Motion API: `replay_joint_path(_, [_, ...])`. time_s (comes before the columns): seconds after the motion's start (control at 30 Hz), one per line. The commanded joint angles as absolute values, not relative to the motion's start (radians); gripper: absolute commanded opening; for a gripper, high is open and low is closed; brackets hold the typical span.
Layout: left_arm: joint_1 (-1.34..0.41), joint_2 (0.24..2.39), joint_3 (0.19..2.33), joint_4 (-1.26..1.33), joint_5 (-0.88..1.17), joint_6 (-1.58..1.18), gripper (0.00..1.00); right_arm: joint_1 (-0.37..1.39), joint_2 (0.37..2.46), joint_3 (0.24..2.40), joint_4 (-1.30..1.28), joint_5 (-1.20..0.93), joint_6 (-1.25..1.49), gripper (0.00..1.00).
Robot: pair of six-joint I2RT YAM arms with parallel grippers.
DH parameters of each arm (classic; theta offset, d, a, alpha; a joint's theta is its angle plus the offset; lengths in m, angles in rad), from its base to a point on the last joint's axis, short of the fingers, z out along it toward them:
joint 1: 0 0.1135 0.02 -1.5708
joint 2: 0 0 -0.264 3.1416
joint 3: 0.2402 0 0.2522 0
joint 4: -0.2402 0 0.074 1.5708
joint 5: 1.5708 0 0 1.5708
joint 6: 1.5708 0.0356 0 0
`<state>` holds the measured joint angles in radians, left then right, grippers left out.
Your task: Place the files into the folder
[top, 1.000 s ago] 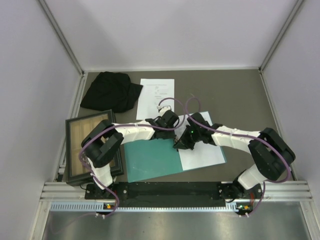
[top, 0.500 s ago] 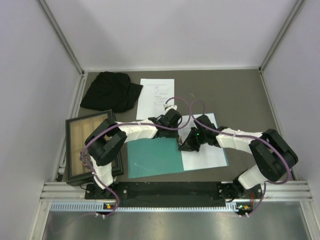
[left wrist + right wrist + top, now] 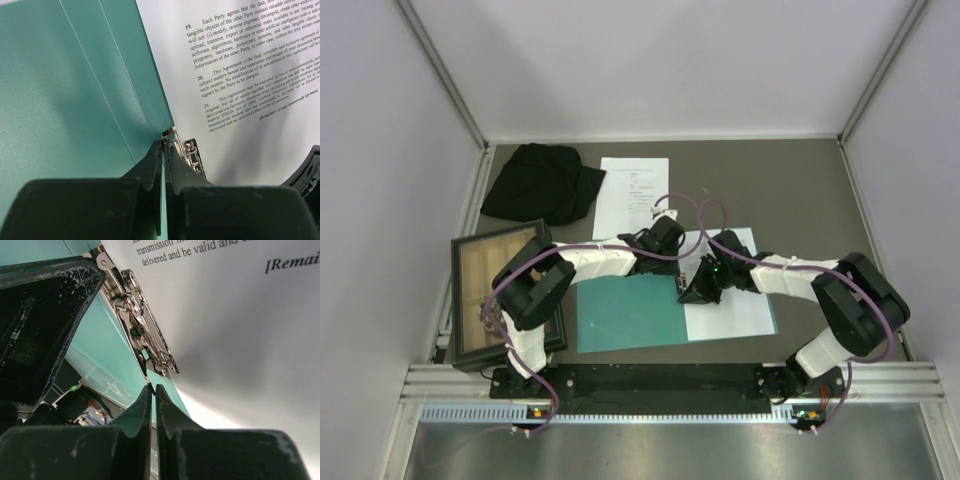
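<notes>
Folder [image 3: 625, 315] lies open and flat on the desk [image 3: 790, 200], just in front of the arm bases. Its teal left half is bare. A printed sheet [image 3: 735, 300] covers the folder's right half, text side up, with its left edge along the folder's middle crease.

A second sheet [image 3: 633, 195] lies flat on the desk, right at the folder's far edge. Cannot tell a third sheet apart in any view.

A metal clip [image 3: 190, 156] sits on the teal at the folder's crease, right against the left edge of the sheet that covers the right half.

Left gripper [image 3: 164, 145] points down at the folder's crease, tips just beside the clip. The jaws are pressed nearly together with only a hairline slit showing teal, and nothing is seen pinched between them.

Right gripper [image 3: 151, 389] is over the same crease, beside the left gripper. Its tips are at the near end of the clip and its jaws are also squeezed to a thin slit, with the end of the clip's metal lever between them. Whether either tip actually touches the folder, cannot tell.

Both forearms reach in from the left and right sides in the top view.

Wooden tray [image 3: 505, 290] sits left of the folder, close to its left edge. Black cloth [image 3: 542, 183] is bunched behind the tray, far-left of the folder.
</notes>
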<state>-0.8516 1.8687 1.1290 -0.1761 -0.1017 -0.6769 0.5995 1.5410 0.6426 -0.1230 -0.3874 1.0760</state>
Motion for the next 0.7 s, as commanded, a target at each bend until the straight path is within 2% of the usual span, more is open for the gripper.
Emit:
replay_joint_path(0.0, [-0.847, 1.925, 1.120, -0.247, -0.124, -0.615, 0.00, 0.566, 1.585, 0.609, -0.236, -0.229, 1.008, 0.00])
replay_joint_path(0.37, [-0.844, 1.939, 1.120, -0.256, -0.124, -0.635, 0.00, 0.552, 1.608, 0.575, -0.250, -0.153, 0.999, 0.00])
replay_joint_path(0.67, [-0.851, 1.947, 1.103, -0.244, -0.094, -0.713, 0.00, 0.552, 1.677, 0.598, -0.157, -0.215, 0.996, 0.00])
